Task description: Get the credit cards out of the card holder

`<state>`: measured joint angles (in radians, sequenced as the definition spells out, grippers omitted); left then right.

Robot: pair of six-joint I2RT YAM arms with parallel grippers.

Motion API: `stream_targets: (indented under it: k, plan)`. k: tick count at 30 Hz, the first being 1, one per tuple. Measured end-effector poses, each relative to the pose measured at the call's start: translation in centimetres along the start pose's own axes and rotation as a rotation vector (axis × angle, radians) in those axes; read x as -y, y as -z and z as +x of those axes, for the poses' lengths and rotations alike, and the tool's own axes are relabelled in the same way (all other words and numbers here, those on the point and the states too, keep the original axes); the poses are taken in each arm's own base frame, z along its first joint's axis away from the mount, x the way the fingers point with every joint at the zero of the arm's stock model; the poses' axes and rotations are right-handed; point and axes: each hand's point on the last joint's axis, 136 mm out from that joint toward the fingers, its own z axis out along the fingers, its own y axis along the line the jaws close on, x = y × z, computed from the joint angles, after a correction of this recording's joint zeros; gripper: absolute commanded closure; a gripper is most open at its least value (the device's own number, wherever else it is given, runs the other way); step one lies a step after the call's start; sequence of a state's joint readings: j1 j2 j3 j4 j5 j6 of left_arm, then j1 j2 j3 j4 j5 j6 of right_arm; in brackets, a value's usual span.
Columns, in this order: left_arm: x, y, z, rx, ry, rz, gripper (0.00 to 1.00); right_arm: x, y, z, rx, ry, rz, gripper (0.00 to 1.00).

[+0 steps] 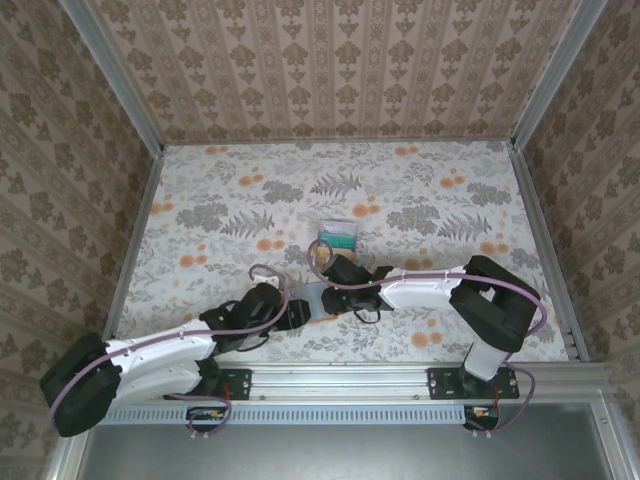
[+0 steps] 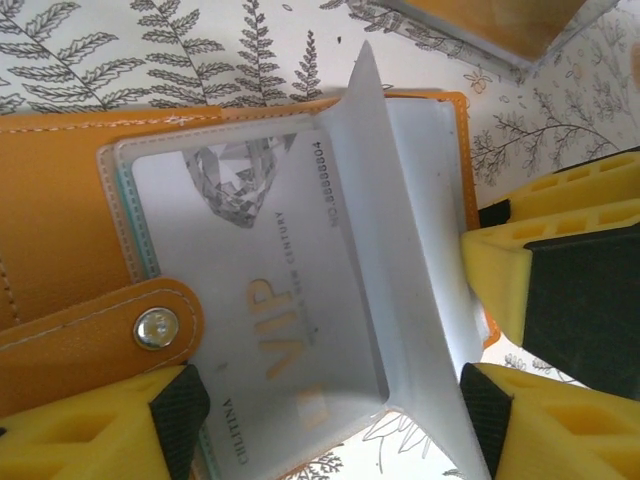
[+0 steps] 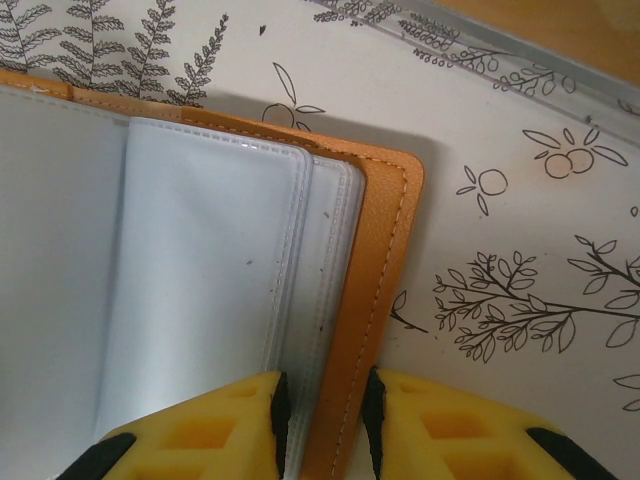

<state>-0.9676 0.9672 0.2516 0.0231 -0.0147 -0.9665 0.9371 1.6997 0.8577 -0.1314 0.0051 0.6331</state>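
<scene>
While the pale card (image 2: 250, 300) sat inside a clear sleeve (image 2: 310, 135) of the card holder (image 2: 60, 220), the step in hand was judged to be the turning of a clear leaf. At left, the left fingers (image 2: 90, 430) stood open, one on either side of the sleeve's near end, with no grip on anything. To do this well, they would need to close on the leaf's edge alone, not on the card or on the snap strap (image 2: 110, 335) crossing its corner. They should then turn the leaf straight over, since a skewed pull would likely bend it or drag the holder.

At right, the right fingers (image 3: 450, 430) were part open around the holder's orange cover edge, apparently with a sleeve or two, not yet gripping it. Any hold there should be firm during the turn. The holder lay near the desk's front middle, between the two sets of fingers. Beyond it lay the teal card (image 1: 338, 237), with what appeared to be the orange-tan card (image 1: 321, 256) just beside it, both out of the holder.

Pose: the left arm (image 1: 160, 350) reached from its base at lower left, low and stretched forward and rightward, wrist aimed at the holder. The right arm (image 1: 430, 288) rose from its base at lower right, folded at the elbow and extended leftward, wrist over the holder's edge.
</scene>
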Motion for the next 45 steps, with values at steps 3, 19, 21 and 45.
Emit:
stream_targets:
  k: [3, 19, 21, 45]
  plan:
    - [0.4, 0.2, -0.1, 0.004, -0.007, 0.013, 0.19, 0.0, 0.0, 0.0, 0.0, 0.0, 0.0, 0.69]
    - [1.6, 0.8, -0.5, 0.019, -0.016, 0.048, 0.02, -0.1, 0.0, -0.1, 0.005, 0.001, 0.003, 0.68]
    - [1.4, 0.9, -0.5, 0.019, -0.016, 0.041, 0.02, -0.1, 0.0, -0.2, 0.01, 0.001, 0.006, 0.66]
    - [-2.2, 2.0, -0.7, 0.07, 0.018, -0.036, 0.9, -5.5, 3.1, -4.1, 0.101, -0.063, -0.211, 0.84]
